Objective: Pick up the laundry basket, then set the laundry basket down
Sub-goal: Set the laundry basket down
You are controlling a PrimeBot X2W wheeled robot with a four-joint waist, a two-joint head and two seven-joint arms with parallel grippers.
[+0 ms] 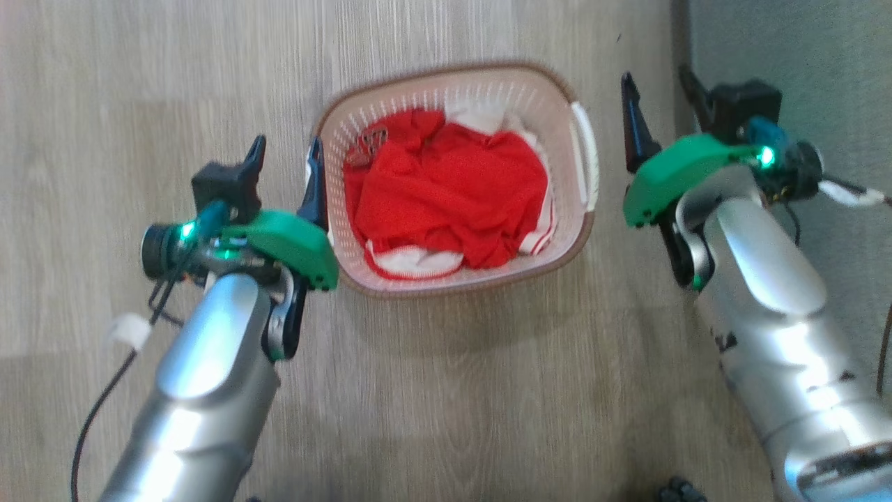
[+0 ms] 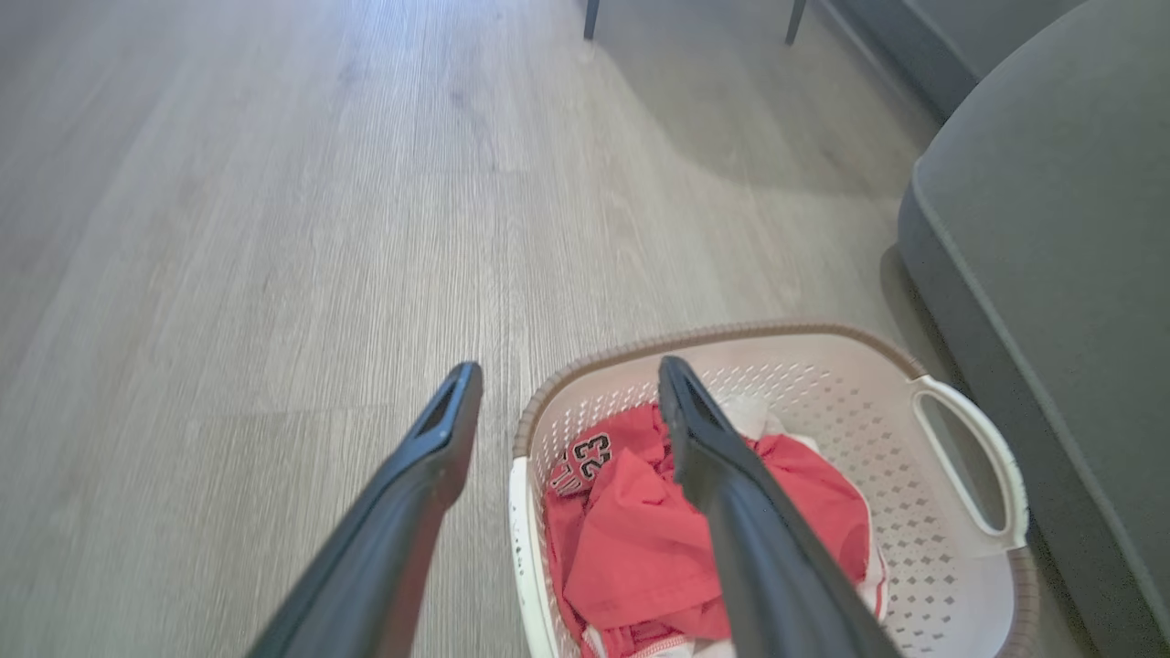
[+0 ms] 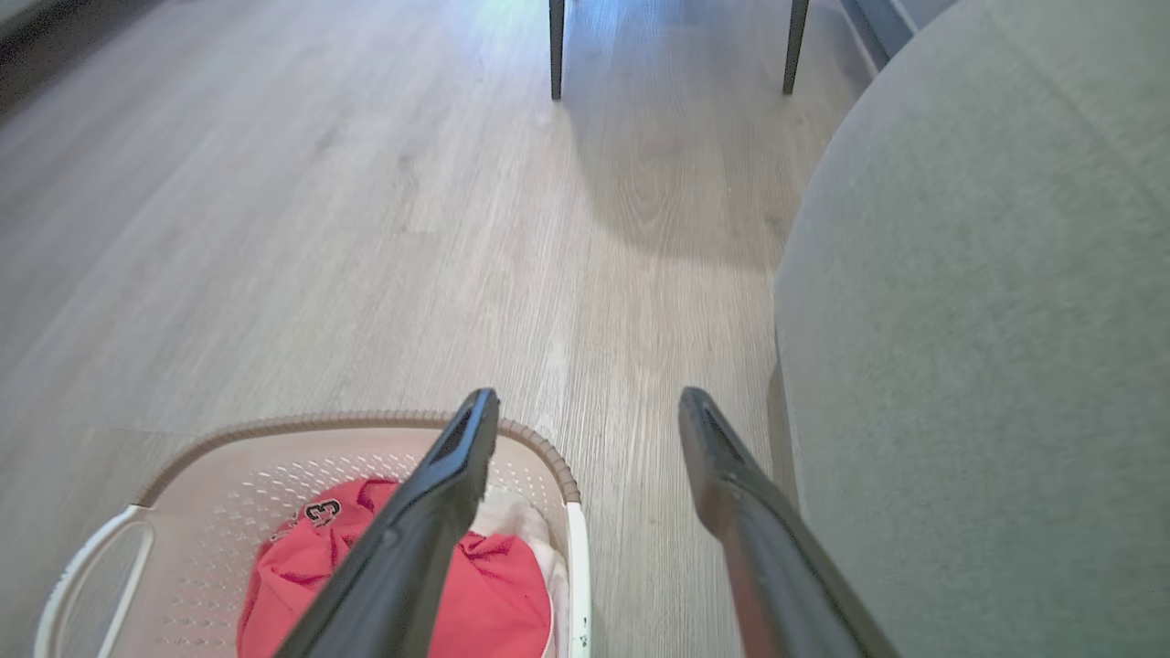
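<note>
The basket [image 1: 453, 287] is sitting on the wood floor [image 1: 139, 70] in front of us, between our two arms. A red shirt [image 1: 453, 188] with a number on it is lying inside, on top of some white cloth [image 1: 488, 118].

We are holding our left hand [image 1: 288, 143] at the basket's left end. Its two fingers are standing apart, with nothing gripped. In the left wrist view, the left hand [image 2: 569, 370] is hanging over that end. One finger is showing over the floor and the other over the red shirt [image 2: 640, 548], with the basket [image 2: 877, 429] edge lying between them. We cannot tell if a finger is touching the basket.

We are holding our right hand [image 1: 656, 75] beside the right end, near the white handle [image 1: 585, 157], with a strip of floor showing between. Its fingers are standing apart too, holding nothing. In the right wrist view, one finger of the right hand [image 3: 590, 397] is showing in front of the basket [image 3: 228, 475]. The other is showing over the floor, next to a gray sofa [image 3: 987, 274].
</note>
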